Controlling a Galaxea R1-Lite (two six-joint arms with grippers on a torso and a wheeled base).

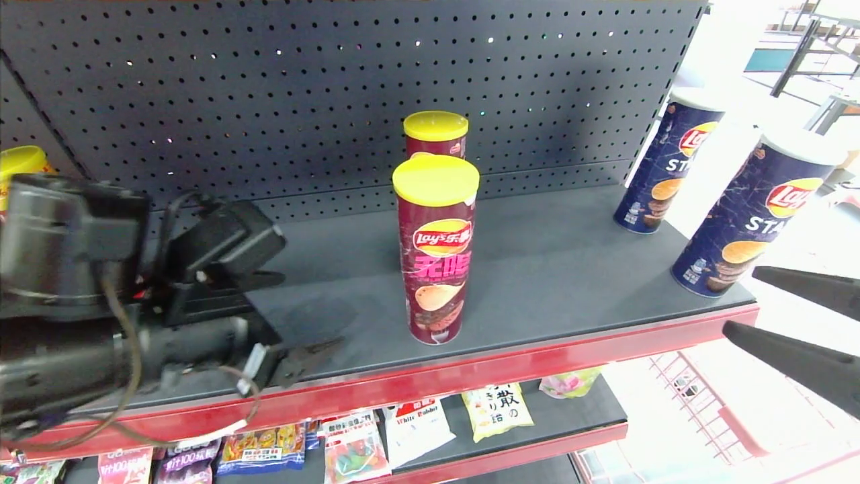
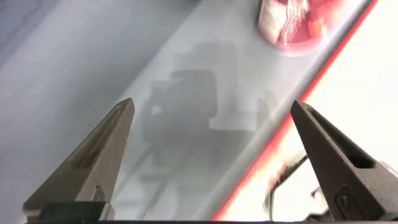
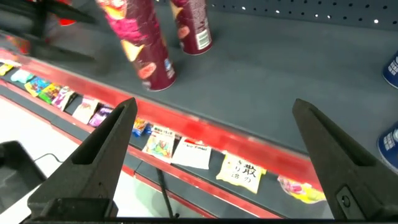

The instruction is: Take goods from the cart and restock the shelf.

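While the left end effector (image 2: 211,106) and right end effector (image 3: 214,102) are both hanging empty, fingers apart, the maroon can (image 1: 435,259) is standing upright on the shelf (image 1: 551,269).
The left one is hovering low over the shelf's front left edge; the maroon can is standing to its right by the red lip, long axis vertical, with a second can (image 1: 435,134) just behind. The right one is gaping off the front right corner, beside the blue cans (image 1: 752,215). The left arm is sitting nearer, so a side-on reach is probably suiting it best.
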